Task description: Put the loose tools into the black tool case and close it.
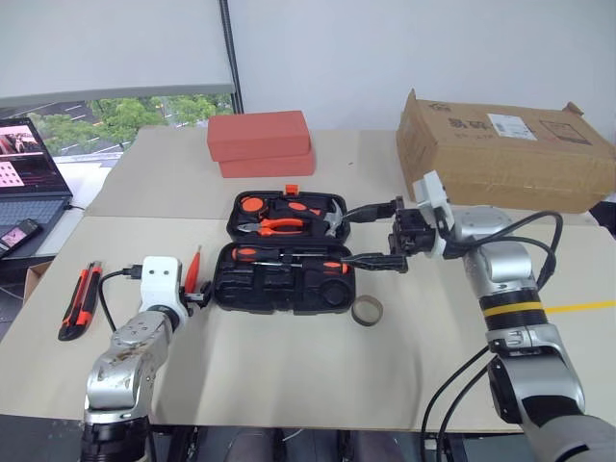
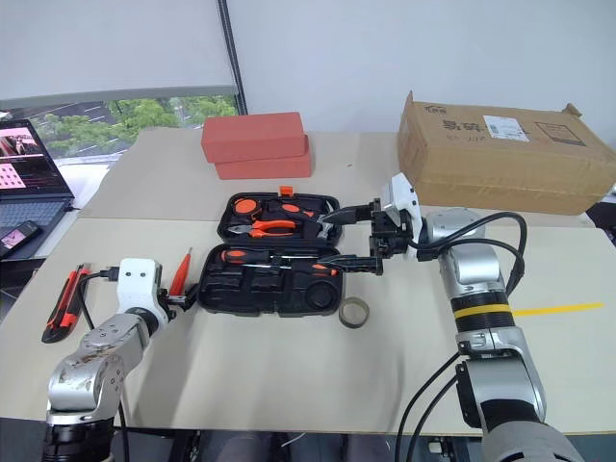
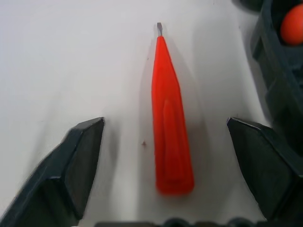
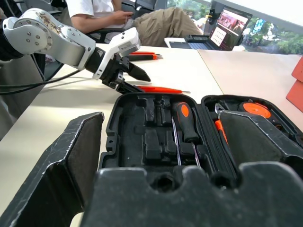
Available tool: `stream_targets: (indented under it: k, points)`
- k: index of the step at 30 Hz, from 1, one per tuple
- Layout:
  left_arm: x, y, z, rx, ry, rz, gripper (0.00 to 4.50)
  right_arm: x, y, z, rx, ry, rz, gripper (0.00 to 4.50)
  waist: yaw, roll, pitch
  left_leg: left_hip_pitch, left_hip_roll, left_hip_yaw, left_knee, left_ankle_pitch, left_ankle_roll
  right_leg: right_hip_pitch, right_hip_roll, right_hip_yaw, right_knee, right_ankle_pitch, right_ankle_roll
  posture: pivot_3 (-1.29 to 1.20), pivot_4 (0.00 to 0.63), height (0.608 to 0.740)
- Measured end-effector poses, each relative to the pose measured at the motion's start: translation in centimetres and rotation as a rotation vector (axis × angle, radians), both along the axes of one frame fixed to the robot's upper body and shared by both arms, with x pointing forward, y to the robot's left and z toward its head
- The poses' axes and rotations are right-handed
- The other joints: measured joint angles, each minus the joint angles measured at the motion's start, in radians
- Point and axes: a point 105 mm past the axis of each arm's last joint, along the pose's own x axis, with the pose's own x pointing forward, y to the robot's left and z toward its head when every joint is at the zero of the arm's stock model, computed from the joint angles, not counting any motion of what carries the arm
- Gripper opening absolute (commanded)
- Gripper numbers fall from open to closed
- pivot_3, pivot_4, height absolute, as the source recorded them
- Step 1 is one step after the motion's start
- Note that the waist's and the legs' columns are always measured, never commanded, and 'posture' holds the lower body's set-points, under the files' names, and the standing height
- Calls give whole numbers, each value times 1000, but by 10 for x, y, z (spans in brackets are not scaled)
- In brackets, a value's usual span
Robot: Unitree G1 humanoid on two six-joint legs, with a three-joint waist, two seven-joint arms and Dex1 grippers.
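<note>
The case lies open on the table, its lid half holding pliers and its near half already holding two screwdrivers laid side by side. The left gripper is low over the table just beside the case's left edge, jaws spread wide with the small orange screwdriver lying between them, not touched by either finger; the handle end points toward the wrist and the metal tip away. The right gripper hovers level at the case's right edge, jaws wide apart and holding nothing. Two further tools remain out: the knife well to the left near the table edge, and the ring roll on the table just beside the case's front right corner. The step in hand is judged to be the pick of the orange screwdriver. To do it well, the left gripper should settle until both fingers flank the thick part of the handle, stay centred on its axis, and close squarely across it, not on the narrow taper, where it would likely squirt out. The right finger sits close to the case wall; keeping clear of that wall avoids nudging the case.
</note>
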Motion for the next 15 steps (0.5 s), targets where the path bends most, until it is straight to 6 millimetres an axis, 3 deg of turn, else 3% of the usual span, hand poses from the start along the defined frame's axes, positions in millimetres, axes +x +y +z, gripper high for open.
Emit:
stream_targets:
  k: [7,12,15]
  points:
    - [2,5,-2,-22,-24,-6,643,-1,1,7,25,-15,-5,4500,-8,0,0,1,1,0,0,0,0,0,1,0,0,0,0,0,150,712]
    - [5,14,7,-26,-90,-35,486,-2,1,10,54,-16,-11,4500,-6,-1,0,-1,1,0,0,0,0,-1,1,-1,0,0,0,0,150,712]
    - [8,15,33,14,-196,-149,486,0,-2,10,64,-10,-35,4500,-6,-1,0,-2,1,0,0,0,0,-1,0,-1,-1,0,0,0,150,712]
